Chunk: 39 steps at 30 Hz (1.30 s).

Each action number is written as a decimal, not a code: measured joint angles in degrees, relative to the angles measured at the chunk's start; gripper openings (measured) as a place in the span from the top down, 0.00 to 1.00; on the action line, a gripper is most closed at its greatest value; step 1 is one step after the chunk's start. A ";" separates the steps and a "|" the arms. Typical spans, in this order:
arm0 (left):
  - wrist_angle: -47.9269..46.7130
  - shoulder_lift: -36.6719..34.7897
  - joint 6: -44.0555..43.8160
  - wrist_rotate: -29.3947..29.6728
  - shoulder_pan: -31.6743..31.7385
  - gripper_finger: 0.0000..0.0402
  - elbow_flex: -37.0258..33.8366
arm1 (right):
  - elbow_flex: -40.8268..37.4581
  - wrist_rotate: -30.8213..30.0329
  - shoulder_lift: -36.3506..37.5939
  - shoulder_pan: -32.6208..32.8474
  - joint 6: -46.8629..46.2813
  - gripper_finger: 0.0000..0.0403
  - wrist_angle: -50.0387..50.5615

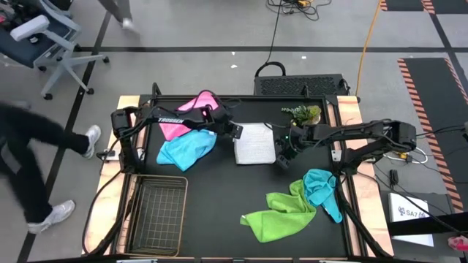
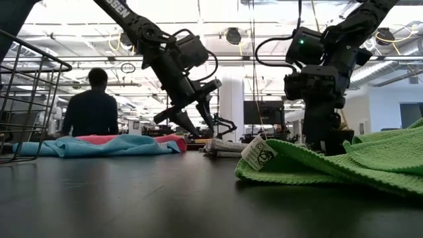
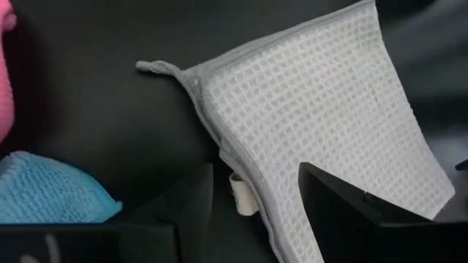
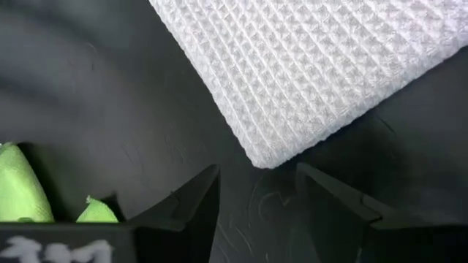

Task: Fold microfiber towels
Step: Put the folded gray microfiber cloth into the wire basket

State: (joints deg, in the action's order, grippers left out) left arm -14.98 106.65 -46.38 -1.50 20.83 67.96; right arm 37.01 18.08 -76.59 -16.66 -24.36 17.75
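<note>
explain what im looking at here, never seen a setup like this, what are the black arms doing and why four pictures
It is a two-armed robot at a black table, folding towels. One picture looks down from above, one looks level across the tabletop, and two come from cameras on the arms' wrists. In the middle lies a folded grey-white towel. The left claw and the right claw sit at its opposite edges, both open and holding nothing. Unfolded pink, light blue, lime green and teal towels lie around it, along with a wire basket and a small potted plant.
</note>
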 joint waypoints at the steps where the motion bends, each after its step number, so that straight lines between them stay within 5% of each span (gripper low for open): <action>1: 0.01 0.01 0.08 -0.01 0.26 0.49 0.00 | 0.00 -0.02 0.02 -0.14 -0.01 0.57 -0.25; 22: 6.02 4.46 -0.92 -3.04 1.10 0.49 0.00 | 0.00 0.11 -6.47 -2.02 -4.03 0.57 -4.05; 39: 6.81 7.48 -0.65 -4.22 2.41 0.49 0.07 | 0.09 0.60 -8.22 -2.08 -6.38 0.41 -7.29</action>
State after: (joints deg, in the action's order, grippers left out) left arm -8.17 114.14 -47.04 -5.72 23.24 68.03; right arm 37.10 18.68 -84.82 -18.74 -30.74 10.46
